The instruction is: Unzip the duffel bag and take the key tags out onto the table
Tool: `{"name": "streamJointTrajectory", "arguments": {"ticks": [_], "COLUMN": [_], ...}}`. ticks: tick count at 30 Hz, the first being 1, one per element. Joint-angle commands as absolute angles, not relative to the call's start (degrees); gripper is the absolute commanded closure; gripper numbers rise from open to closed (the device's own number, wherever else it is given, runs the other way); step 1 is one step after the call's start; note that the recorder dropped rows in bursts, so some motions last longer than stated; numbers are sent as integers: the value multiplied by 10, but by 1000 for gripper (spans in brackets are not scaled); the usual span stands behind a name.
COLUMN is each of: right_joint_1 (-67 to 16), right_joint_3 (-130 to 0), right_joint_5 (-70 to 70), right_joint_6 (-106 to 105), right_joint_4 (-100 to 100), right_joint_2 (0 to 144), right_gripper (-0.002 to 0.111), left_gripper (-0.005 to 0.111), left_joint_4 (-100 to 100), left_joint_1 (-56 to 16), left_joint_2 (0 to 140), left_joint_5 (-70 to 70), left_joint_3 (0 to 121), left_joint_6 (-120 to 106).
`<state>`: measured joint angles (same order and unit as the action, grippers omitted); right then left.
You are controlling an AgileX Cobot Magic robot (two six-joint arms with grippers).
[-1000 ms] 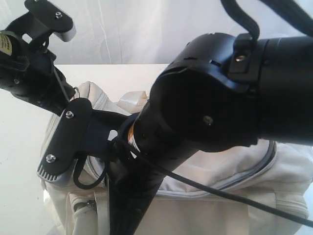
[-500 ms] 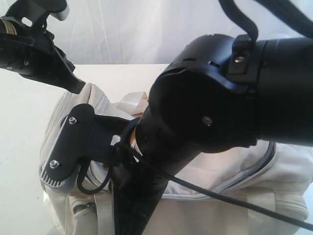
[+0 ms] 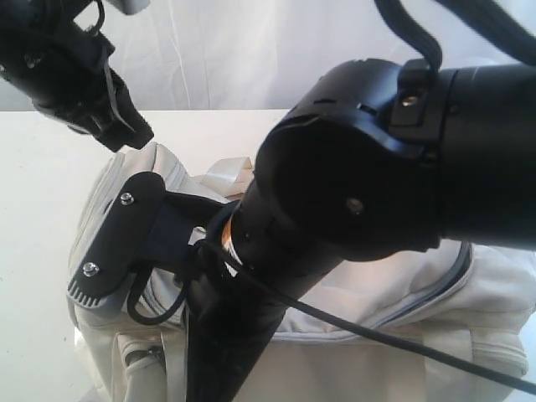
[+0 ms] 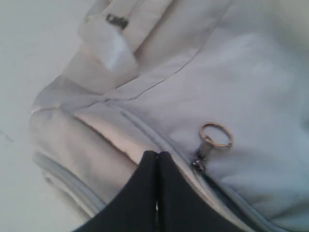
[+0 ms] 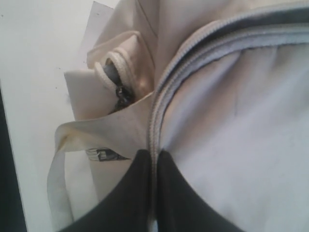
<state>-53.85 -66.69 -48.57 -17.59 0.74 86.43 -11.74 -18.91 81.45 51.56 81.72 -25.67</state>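
The cream duffel bag (image 3: pixel 377 301) lies on the white table (image 3: pixel 33 209). My right gripper (image 3: pixel 88 289) is at the bag's left end, shut on the grey zipper piping (image 5: pixel 153 130), which runs between its black fingers (image 5: pixel 133 193). My left gripper (image 3: pixel 132 134) hangs a little above the bag's far left corner, its jaws shut with nothing between them. In the left wrist view the metal zipper pull ring (image 4: pixel 216 135) lies on the fabric just beside that gripper (image 4: pixel 157 154). The key tags are out of view.
My right arm's bulky black joint (image 3: pixel 377 167) blocks much of the exterior view, with a black cable (image 3: pixel 377 331) across the bag. A small zipped side pocket (image 5: pixel 116 82) and a webbing handle (image 5: pixel 58 193) sit at the bag's end. A white curtain (image 3: pixel 251 50) hangs behind.
My left gripper has hardly moved and is still just above the bag's left end. The right gripper has stayed on the bag, barely shifting.
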Motion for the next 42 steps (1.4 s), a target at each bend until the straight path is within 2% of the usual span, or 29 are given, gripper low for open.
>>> {"name": "streamJointTrajectory", "arguments": {"ticks": [1, 4, 6, 8, 13, 15, 19, 26, 28, 33, 42], "right_joint_1": [-540, -540, -540, -540, -540, -540, -540, -540, -540, -540, -540], "right_joint_3": [-665, -665, -665, -665, -666, -667, -667, -667, -667, -667, -665], "right_joint_5": [-480, -485, -489, -493, -496, -496, -512, -566, -574, -601, -607], "right_joint_6": [-169, -178, -178, -178, -178, -175, -145, -91, -79, -46, -38], "right_joint_4": [45, 60, 68, 72, 66, 49, 20, -25, -32, -51, -76], "right_joint_2": [864, 864, 864, 861, 836, 821, 779, 703, 681, 640, 616], "right_gripper": [108, 107, 101, 91, 57, 50, 50, 50, 50, 50, 50], "left_gripper": [107, 107, 107, 107, 107, 107, 98, 58, 50, 48, 48], "left_joint_4": [-169, -174, -181, -188, -215, -243, -282, -279, -279, -299, -167], "left_joint_1": [-167, -167, -167, -167, -167, -167, -167, -168, -168, -175, -259], "left_joint_2": [866, 902, 921, 932, 940, 940, 941, 945, 945, 945, 945], "left_joint_5": [654, 700, 700, 700, 700, 700, 700, 700, 700, 690, 592], "left_joint_3": [902, 936, 945, 946, 946, 946, 946, 927, 901, 857, 848], "left_joint_6": [-390, -423, -425, -425, -443, -468, -513, -571, -608, -662, -613]}}
